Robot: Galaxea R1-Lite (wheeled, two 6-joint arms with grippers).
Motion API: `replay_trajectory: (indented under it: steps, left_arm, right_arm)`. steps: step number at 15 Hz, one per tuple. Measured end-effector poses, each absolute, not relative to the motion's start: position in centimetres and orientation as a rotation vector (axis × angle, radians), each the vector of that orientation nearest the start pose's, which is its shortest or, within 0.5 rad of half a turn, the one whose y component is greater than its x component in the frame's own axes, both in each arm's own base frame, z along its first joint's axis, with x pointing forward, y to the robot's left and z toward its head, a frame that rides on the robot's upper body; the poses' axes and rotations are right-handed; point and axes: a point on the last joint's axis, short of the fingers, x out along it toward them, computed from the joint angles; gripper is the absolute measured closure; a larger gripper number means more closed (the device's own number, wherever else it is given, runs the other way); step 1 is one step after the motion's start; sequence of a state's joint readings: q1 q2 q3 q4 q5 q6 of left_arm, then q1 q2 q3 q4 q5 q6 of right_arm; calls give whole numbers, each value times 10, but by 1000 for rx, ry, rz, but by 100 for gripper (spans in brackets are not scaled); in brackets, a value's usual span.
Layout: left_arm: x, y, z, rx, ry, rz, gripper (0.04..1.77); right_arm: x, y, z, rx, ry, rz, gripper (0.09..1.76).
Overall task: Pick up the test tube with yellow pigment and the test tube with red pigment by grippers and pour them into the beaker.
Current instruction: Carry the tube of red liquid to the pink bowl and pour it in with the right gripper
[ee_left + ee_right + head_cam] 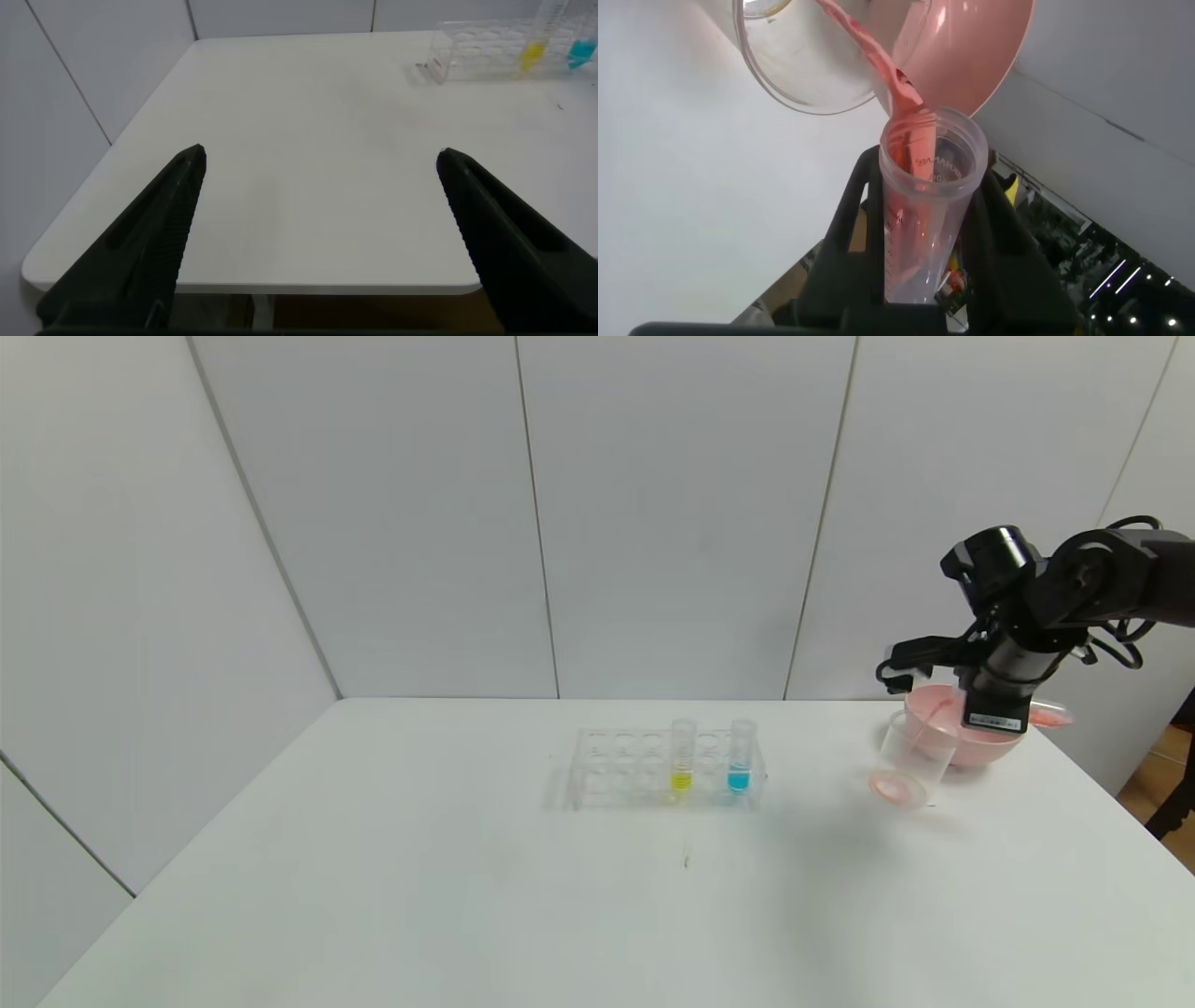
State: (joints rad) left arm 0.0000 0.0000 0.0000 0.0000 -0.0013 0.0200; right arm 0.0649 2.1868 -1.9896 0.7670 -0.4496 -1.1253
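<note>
The left gripper (318,243) occupies the foreground of its own wrist view, with two black fingers (149,243) set wide apart and nothing between them. Beneath and beyond lies the white surface (308,140), whose near edge and one rounded corner are visible. At the far side of the surface stands a clear tube rack (476,51), well apart from the gripper. Upright in the rack is the test tube with yellow pigment (535,51), its yellow liquid low in the tube. Just beside it, in the same rack, a blue-liquid tube (581,51) is partly cut off by the frame edge. Pale wall panels (84,56) border the surface.
</note>
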Motion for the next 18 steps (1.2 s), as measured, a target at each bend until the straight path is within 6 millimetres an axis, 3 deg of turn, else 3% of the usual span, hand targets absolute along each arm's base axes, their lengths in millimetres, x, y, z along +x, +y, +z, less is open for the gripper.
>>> replay_trajectory:
  steps: [18]
  left_arm:
    - [-23,0,76,20,0,-2,5]
  right_arm:
    - [415,20,205,-1380,1089,193,132]
